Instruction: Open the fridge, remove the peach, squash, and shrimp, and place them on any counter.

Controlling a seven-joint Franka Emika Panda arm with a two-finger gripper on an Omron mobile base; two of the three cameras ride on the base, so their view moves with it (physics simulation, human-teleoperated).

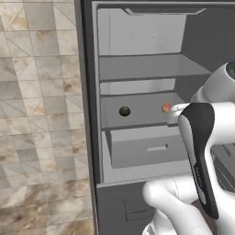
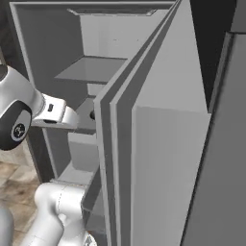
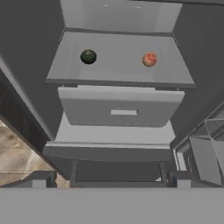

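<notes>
Two round things lie well apart on one shelf of the fridge, whose door stands open: the dark squash and the reddish peach, above a drawer; the hand hangs spread and empty before them; no lettering readable.
</notes>
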